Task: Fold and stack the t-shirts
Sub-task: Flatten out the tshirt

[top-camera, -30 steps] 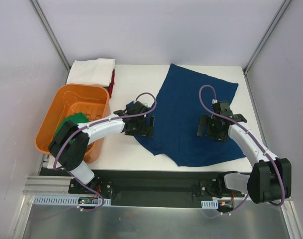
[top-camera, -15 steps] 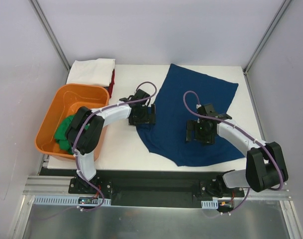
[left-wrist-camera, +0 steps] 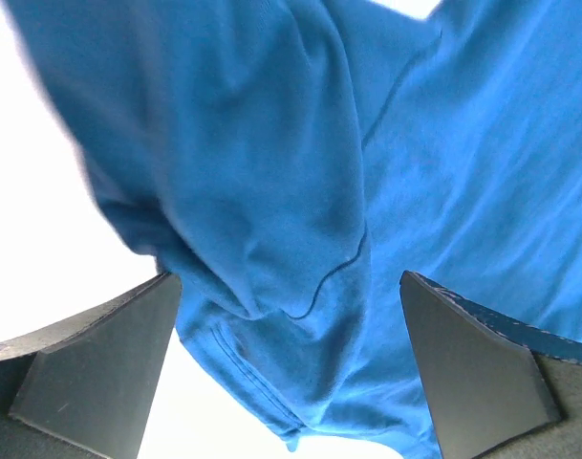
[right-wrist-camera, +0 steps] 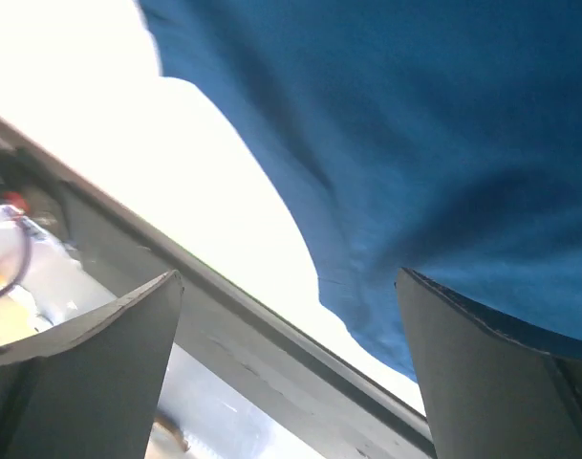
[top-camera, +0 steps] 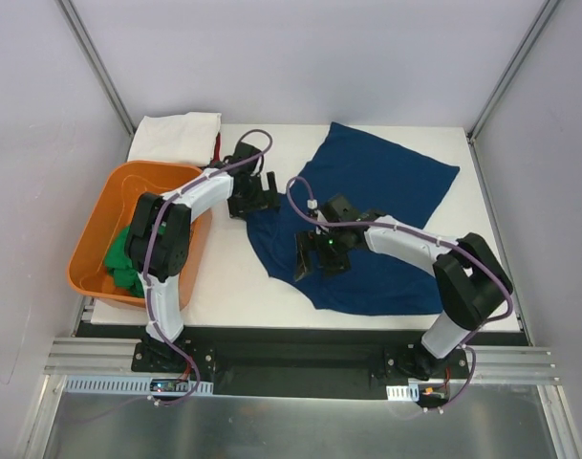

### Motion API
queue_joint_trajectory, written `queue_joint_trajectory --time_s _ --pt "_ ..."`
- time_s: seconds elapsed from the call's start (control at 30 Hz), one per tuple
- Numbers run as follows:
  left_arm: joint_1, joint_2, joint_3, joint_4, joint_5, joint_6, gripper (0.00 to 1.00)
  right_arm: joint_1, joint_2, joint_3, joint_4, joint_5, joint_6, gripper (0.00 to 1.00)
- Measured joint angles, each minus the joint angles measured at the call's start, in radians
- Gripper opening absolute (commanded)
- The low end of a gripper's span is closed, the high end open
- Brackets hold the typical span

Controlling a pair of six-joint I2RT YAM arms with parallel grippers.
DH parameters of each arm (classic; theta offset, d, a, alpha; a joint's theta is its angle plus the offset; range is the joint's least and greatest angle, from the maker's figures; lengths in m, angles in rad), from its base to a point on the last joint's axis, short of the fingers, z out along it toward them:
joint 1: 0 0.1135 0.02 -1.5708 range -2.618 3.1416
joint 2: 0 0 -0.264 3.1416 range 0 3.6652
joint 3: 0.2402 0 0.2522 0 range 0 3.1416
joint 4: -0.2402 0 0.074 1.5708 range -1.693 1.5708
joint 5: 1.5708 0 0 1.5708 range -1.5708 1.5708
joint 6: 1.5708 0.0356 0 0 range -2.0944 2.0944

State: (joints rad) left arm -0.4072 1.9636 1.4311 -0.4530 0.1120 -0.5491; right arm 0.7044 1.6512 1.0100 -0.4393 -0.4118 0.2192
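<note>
While a white cloth t-shirt point(top-camera: 176, 137) lies folded at the far left corner of the white table point(top-camera: 238, 287), with a red cloth t-shirt point(top-camera: 216, 150) showing at its edge, the job looks about half done; those two seem to be the stack so far. A navy blue cloth t-shirt point(top-camera: 386, 201) is spread flat and unfolded across the middle and right of the table, no print visible; a green cloth t-shirt point(top-camera: 128, 251) sits crumpled in the orange plastic tub point(top-camera: 138, 170) at the left, so two shirts remain to be folded. The left claw point(top-camera: 252, 199) hangs over the navy shirt's far left edge, jaws wide, the rumpled hem between them point(left-wrist-camera: 291, 287) but not pinched; the right claw point(top-camera: 314, 256) hangs over the near left edge, equally wide point(right-wrist-camera: 291, 287), holding nothing.
</note>
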Motion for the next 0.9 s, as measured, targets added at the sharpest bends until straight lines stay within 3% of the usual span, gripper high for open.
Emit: queue_joint_trajectory --time_s 0.1,0.27,0.53,0.73,0.9 --pt "0.040 -0.007 0.041 -0.012 -0.008 0.022 0.99 0.004 -0.018 0.079 -0.012 0.012 -0.024 0.97" --pt "0.047 -0.079 0.048 -0.024 0.012 0.038 0.99 -0.030 -0.167 0.119 -0.076 0.179 -0.077 0.97" --pt "-0.095 -0.272 -0.048 -0.021 0.071 0.032 0.99 -0.293 -0.309 0.119 -0.179 0.464 -0.140 0.97" --pt "-0.241 -0.277 -0.161 -0.016 0.128 -0.004 0.99 -0.454 -0.160 0.175 -0.163 0.499 -0.169 0.97" --pt "-0.245 -0.226 -0.190 -0.013 0.150 -0.028 0.99 -0.530 0.082 0.293 -0.123 0.400 -0.170 0.97"
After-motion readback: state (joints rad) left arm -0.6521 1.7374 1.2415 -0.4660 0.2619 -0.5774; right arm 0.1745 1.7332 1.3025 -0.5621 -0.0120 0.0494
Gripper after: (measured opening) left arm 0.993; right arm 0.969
